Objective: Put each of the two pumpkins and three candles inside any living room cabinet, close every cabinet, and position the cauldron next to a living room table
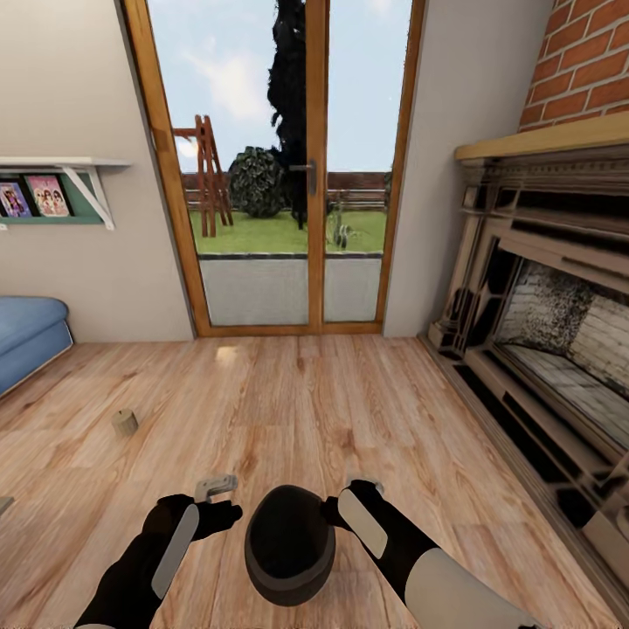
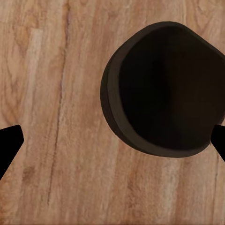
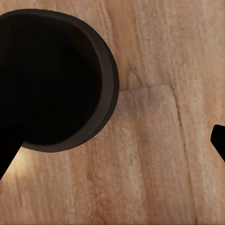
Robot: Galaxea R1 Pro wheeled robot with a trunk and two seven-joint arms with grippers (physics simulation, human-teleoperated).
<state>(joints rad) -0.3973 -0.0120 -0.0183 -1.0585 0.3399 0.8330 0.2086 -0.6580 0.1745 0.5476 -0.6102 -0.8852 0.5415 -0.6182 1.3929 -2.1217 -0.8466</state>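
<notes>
The black cauldron (image 1: 290, 543) sits on the wooden floor between my two forearms, its wide mouth facing up. My left gripper (image 1: 217, 486) hovers just left of it and my right gripper (image 1: 362, 483) just right of it. Both are open, with nothing between the fingers. In the left wrist view the cauldron (image 2: 166, 89) lies toward one black fingertip (image 2: 218, 140). The right wrist view has the cauldron (image 3: 51, 79) beside the fingertip (image 3: 8, 150) on its side. One pale candle (image 1: 125, 422) stands upright on the floor farther left. No pumpkins, cabinet or table are in view.
A blue sofa (image 1: 26, 336) stands at the left wall under a shelf (image 1: 61, 166). Glass patio doors (image 1: 279, 166) close the far wall. A stone fireplace (image 1: 542, 323) with a low hearth runs along the right. Open wooden floor (image 1: 288, 393) lies ahead.
</notes>
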